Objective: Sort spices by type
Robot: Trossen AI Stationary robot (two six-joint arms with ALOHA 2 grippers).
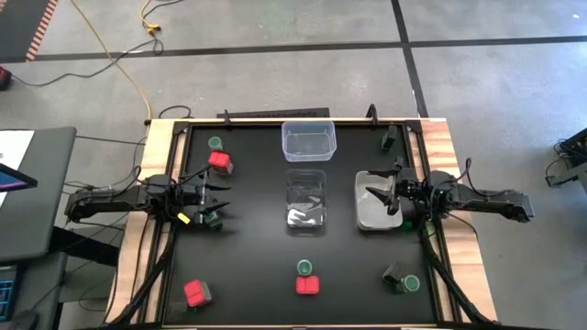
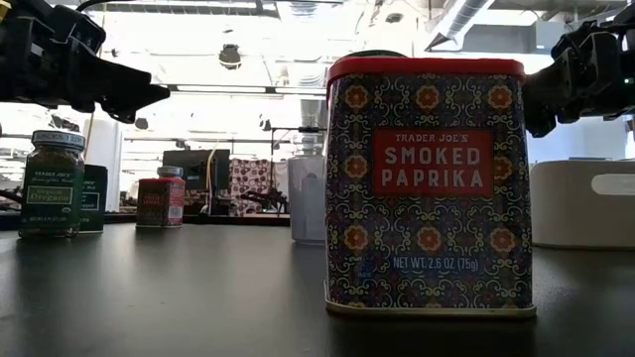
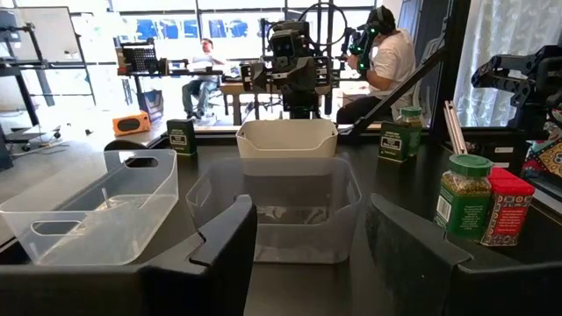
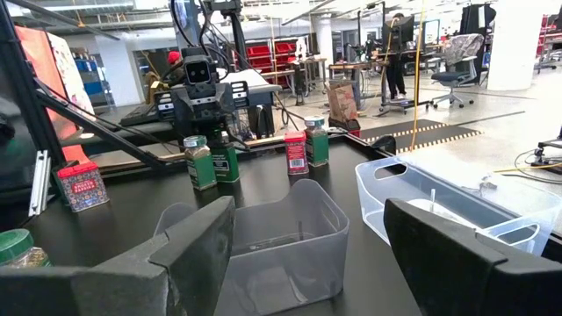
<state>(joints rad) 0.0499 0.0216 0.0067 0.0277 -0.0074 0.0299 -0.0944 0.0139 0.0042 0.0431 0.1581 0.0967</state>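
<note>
Sorting's barely started: spice tins and jars sit scattered round the table, tubs [image 1: 306,203] hold none.

Left gripper [image 1: 213,196] and right gripper [image 1: 381,197] both hover apart, empty; I'd guess left grabs the green-lidded jar [image 1: 213,220] beside it.

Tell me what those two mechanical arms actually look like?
Both arms are dark, nearly black, built of jointed segments with thin cables along them. The left arm carries a small yellow tag near its tool; the right arm ends in a matching tool. Up close, each tool is two broad, flat, matte black fingers.
</note>
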